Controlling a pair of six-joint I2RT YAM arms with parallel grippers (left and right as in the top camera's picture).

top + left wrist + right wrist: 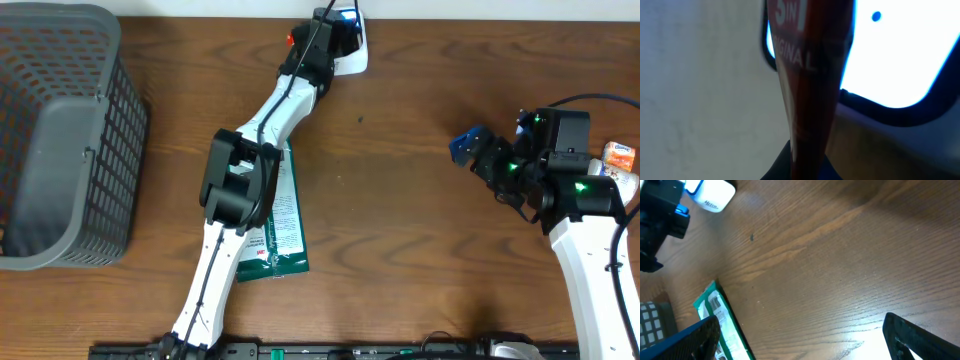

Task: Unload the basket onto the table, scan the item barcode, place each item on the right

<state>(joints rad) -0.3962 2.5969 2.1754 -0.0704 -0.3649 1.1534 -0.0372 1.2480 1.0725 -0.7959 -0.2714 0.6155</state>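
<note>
Clenching a red sachet (810, 75) printed "3 IN 1 ORIGINAL", the left claw (335, 40) is stretched to the far edge of the tabletop (420, 230). In its wrist view the sachet stands upright between the jaws. Just beyond it is the bright white window of the barcode scanner (900, 50), framed in black. Whether the sachet touches the window cannot be told. From overhead the scanner's white body (355, 50) shows just past the claw's tip.

The right claw (492, 133) is released, its jaws spread wide with nothing between them, and it hangs above bare wood well to the right of the left claw. Its own camera shows the two dark fingers (695, 340) at the lower corners, with mostly wood grain in the gap.

A green packet (285, 225) lies flat on the tabletop behind the left claw, partly under that arm's forearm. Well to the left of the left claw sits a grey mesh basket (60, 140). Behind the right claw, at the tabletop's right edge, lie a few small packets (620, 165) half hidden by the arm.
</note>
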